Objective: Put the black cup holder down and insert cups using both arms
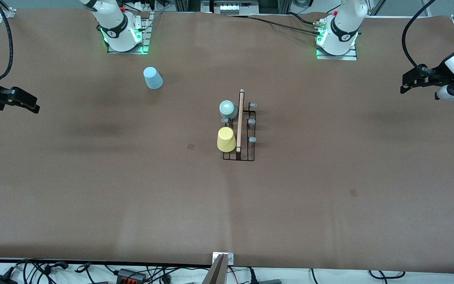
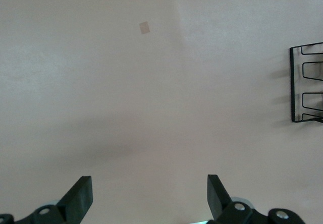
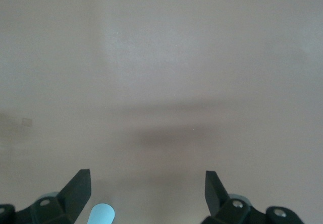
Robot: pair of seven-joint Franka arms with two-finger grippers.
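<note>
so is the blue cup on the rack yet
No. The blue cup stands alone on the table, upside down, near the right arm's base, apart from the rack.

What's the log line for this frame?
holder: mid-table | green, yellow cups: on holder | blue cup: loose | left gripper, right gripper: open, waiting

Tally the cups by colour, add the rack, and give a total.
Mint green cup: 1
Yellow cup: 1
Light blue cup: 1
Black cup holder: 1
Total: 4
</note>
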